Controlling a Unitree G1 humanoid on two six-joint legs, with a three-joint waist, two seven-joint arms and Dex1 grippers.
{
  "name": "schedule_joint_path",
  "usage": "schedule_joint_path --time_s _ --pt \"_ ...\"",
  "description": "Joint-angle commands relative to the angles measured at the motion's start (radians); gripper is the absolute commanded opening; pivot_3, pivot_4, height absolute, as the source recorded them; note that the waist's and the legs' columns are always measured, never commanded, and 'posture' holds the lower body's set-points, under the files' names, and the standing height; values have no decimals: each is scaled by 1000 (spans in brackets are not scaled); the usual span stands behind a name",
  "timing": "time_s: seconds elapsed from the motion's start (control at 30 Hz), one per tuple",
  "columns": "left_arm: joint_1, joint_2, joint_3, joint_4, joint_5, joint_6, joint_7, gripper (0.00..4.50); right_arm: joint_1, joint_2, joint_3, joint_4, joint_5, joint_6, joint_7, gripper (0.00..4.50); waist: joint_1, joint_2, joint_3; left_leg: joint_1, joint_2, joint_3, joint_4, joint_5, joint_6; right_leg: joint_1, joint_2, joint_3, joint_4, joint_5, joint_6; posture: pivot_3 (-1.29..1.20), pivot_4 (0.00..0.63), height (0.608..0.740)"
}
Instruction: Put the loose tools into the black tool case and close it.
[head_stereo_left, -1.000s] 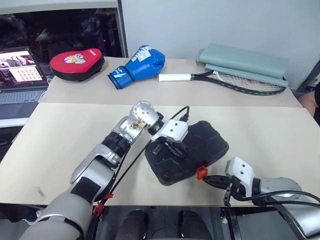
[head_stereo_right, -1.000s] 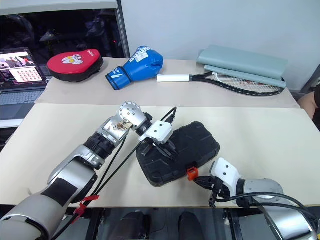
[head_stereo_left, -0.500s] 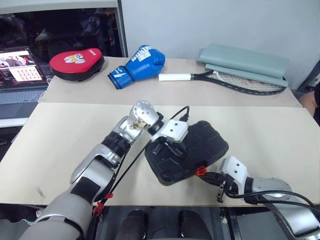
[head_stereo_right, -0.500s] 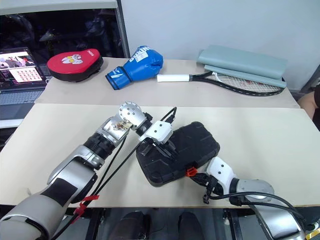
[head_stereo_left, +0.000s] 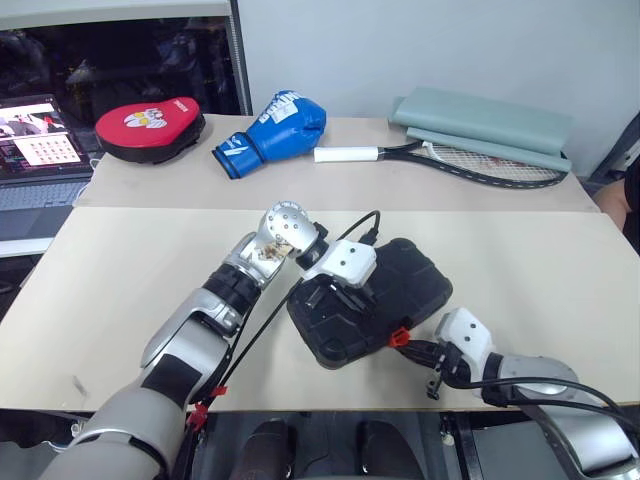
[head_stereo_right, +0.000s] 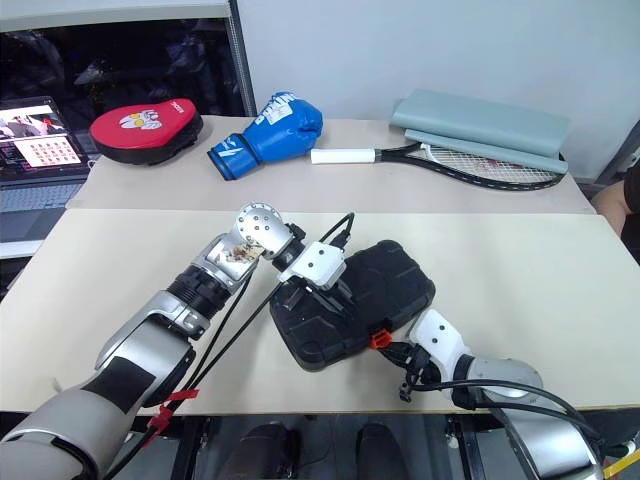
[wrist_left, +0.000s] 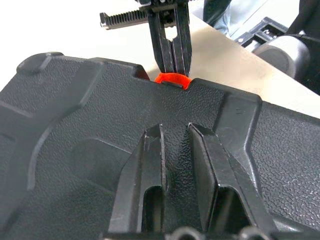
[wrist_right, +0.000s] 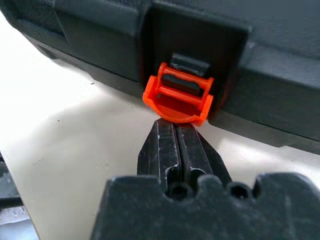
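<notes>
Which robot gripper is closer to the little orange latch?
Right. The right gripper has its tips at the small orange latch; the left gripper rests on the black plastic case's lid, farther back.

White lettering on blue boxing glove (head_stereo_left: 272, 128), unreadable.

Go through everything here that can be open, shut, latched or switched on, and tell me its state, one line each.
Black tool case: lid down, lying flat on the table.
Orange latch: sticks out from the case's front edge, seemingly not snapped flat.
Left gripper: fingers slightly apart, pressing on the lid.
Right gripper: shut, fingertips at the latch's lower edge.
Laptop: open, screen lit.
</notes>
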Motion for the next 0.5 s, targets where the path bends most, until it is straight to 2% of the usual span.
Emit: schedule_joint_path --time_s 0.03,0.5 --pt "66 -13 -91 45 102 -26 -3 889 -65 -7 -95 -145 67 -9 -12 0 1 0 0 0 0 0 0 0 0 0 0 0 0 0 0 0 150 737" --pt "61 -28 -89 71 113 -45 15 889 -105 -21 -154 -191 142 66 -17 0 -5 2 -1 3 0 -1 0 0 0 4 1 0 0 1 0 0 150 737"
